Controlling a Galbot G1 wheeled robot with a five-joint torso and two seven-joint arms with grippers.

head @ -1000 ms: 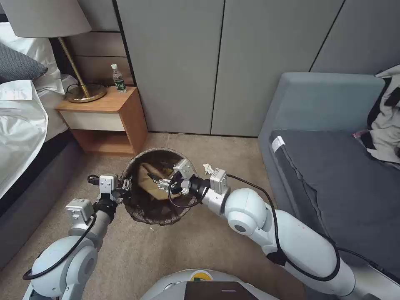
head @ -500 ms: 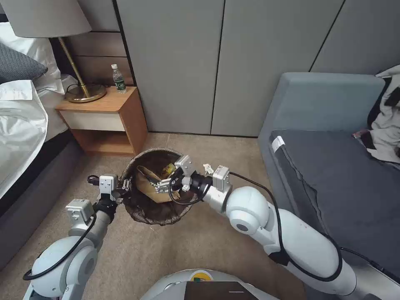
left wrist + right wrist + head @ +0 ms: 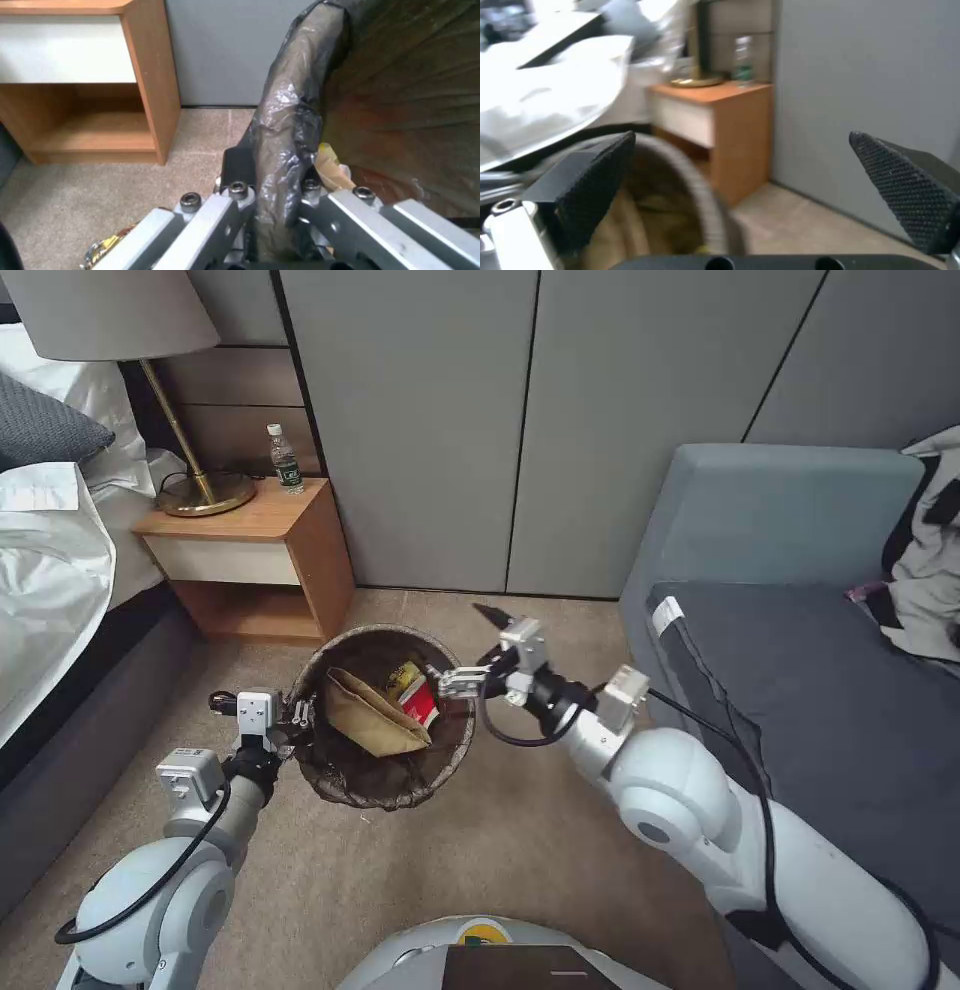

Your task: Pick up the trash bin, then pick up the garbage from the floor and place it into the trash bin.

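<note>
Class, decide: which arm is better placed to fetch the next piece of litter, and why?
Right, probably. The right gripper is open and empty beside the bin, so it is free to reach. The left gripper is shut on the bin's rim, holding it.

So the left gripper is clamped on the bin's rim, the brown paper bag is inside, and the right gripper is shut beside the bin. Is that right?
Not quite: the right gripper is open, its fingers spread wide apart with nothing between them, as the right wrist view shows. The rest holds: the left gripper is clamped on the trash bin rim, and the brown paper bag lies inside.
</note>
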